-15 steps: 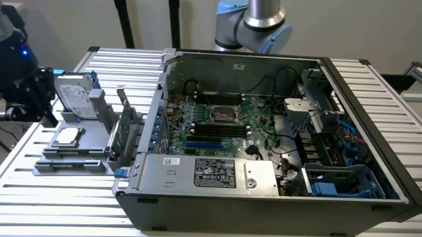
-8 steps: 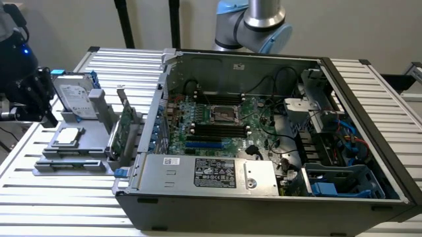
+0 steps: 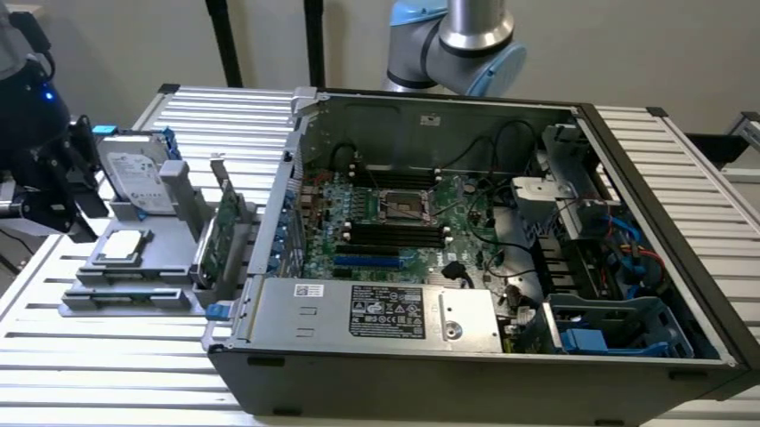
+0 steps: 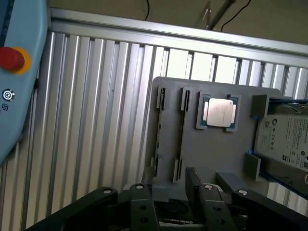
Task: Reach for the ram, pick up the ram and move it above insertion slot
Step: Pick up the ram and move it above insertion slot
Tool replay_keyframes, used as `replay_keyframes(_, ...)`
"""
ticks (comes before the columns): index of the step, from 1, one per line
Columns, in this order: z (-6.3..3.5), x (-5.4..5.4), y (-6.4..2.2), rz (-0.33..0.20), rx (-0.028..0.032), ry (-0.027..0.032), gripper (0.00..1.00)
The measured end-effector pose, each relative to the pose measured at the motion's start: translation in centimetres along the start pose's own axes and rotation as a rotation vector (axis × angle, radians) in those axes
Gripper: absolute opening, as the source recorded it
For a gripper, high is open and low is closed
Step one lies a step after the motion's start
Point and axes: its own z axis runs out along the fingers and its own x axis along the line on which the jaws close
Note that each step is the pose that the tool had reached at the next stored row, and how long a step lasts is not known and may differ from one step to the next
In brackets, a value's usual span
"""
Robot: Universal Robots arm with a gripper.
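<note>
Wrist view: the gripper (image 4: 168, 190), spread open and empty, hangs above the grey tray (image 4: 211, 159). Seemingly the reaching stage; grasping needs jaws straddling the edge-on ram (image 4: 182, 134).

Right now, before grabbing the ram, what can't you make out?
Green boards: exterior view, overlapping in the holder; cannot tell them apart.
Motherboard slots: exterior view, too small to tell empty from filled.
Arm: exterior view, cut off by the top edge.
Drive: wrist view, cut off by the edge.

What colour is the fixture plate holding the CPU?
Grey. The fixture plate under the CPU shows best in the wrist view.
</note>
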Motion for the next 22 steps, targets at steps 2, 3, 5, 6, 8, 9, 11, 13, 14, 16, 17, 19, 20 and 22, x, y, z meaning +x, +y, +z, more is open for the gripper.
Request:
replay_keyframes(2, 0.36, 0.0, -0.01, 0.001, -0.0001, 0.0000, 0.42)
replay_keyframes(3, 0.54, 0.0, -0.01, 0.001, -0.0001, 0.0000, 0.42)
replay_keyframes(5, 0.91, 0.0, -0.02, 0.003, 0.0001, -0.0001, 0.42)
replay_keyframes(6, 1.09, 0.0, -0.02, 0.006, 0.0002, -0.0002, 0.42)
replay_keyframes(8, 1.45, 0.0, -0.01, 0.011, 0.0001, -0.0002, 0.42)
replay_keyframes(9, 1.63, 0.0, 0.00, 0.015, 0.0002, -0.0002, 0.42)
replay_keyframes(11, 2.00, 0.0, 0.08, 0.021, 0.0004, -0.0005, 0.42)
replay_keyframes(13, 2.36, 0.0, 0.23, 0.027, 0.0004, -0.0005, 0.42)
replay_keyframes(14, 2.54, 0.0, 0.31, 0.030, 0.0005, -0.0006, 0.42)
replay_keyframes(16, 2.91, 0.0, 0.48, 0.034, 0.0004, -0.0005, 0.42)
replay_keyframes(17, 3.10, 0.0, 0.54, 0.035, 0.0005, -0.0006, 0.42)
replay_keyframes(19, 3.47, 0.0, 0.61, 0.036, 0.0006, -0.0006, 0.42)
replay_keyframes(20, 3.65, 0.0, 0.64, 0.037, 0.0005, -0.0007, 0.42)
replay_keyframes(22, 4.02, 0.0, 0.66, 0.037, 0.0006, -0.0007, 0.42)
